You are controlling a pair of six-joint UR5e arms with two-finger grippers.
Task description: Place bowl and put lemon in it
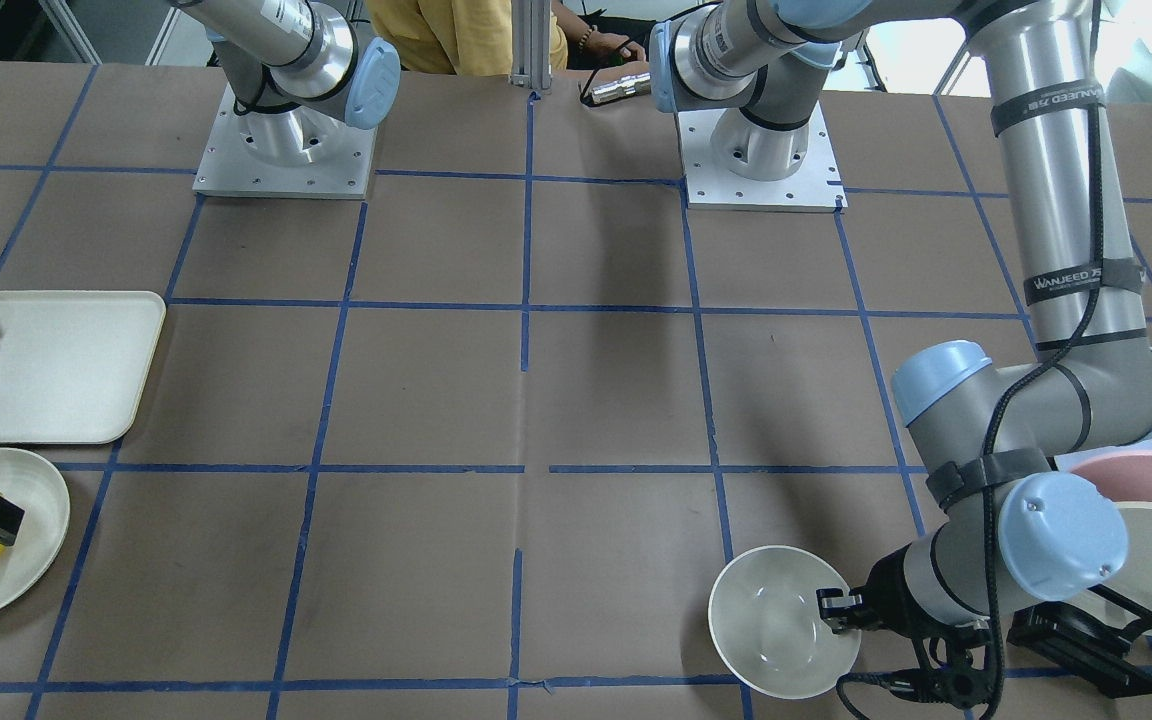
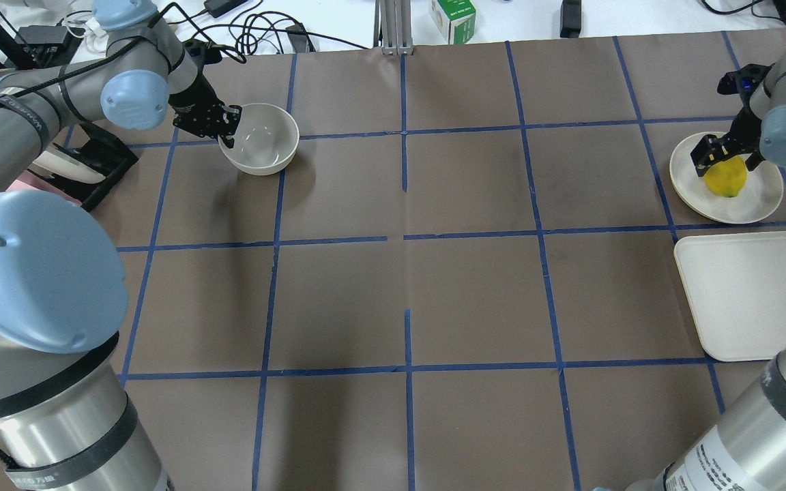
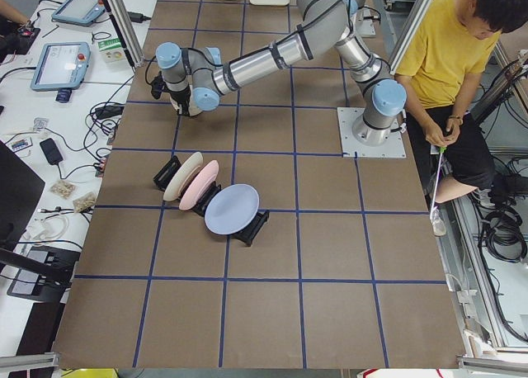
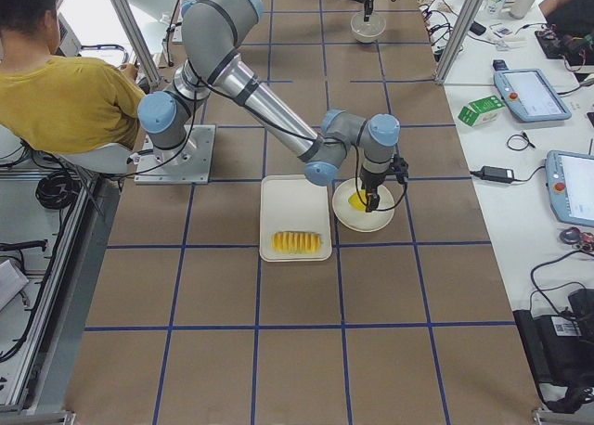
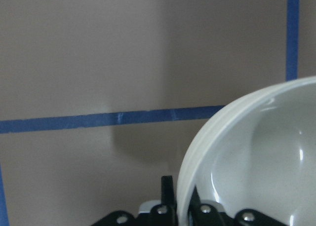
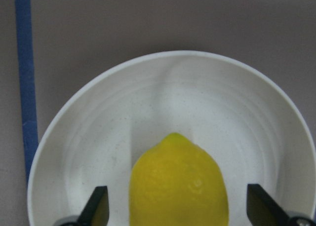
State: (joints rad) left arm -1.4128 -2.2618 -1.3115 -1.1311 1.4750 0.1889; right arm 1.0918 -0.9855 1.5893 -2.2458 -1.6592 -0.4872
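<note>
The left pincer (image 2: 228,131) clamps the bowl (image 2: 267,143); the lemon (image 6: 178,179) lies between the wide-apart right pincer (image 6: 178,204).

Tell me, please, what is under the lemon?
The lemon lies on a flat off-white plate. Its rim and bare floor show around it; the spot directly beneath the lemon is covered.

Bright, even overhead light in all views. Front-facing: soft shadows on table (image 1: 616,400), centre toward 6 o'clock; whites blown out at 1 o'clock; blur at 9 o'clock edge. Small glints inside bowl (image 2: 260,140). Left wrist view soft at 6 o'clock. Right wrist: lemon (image 6: 178,184) slightly soft.
</note>
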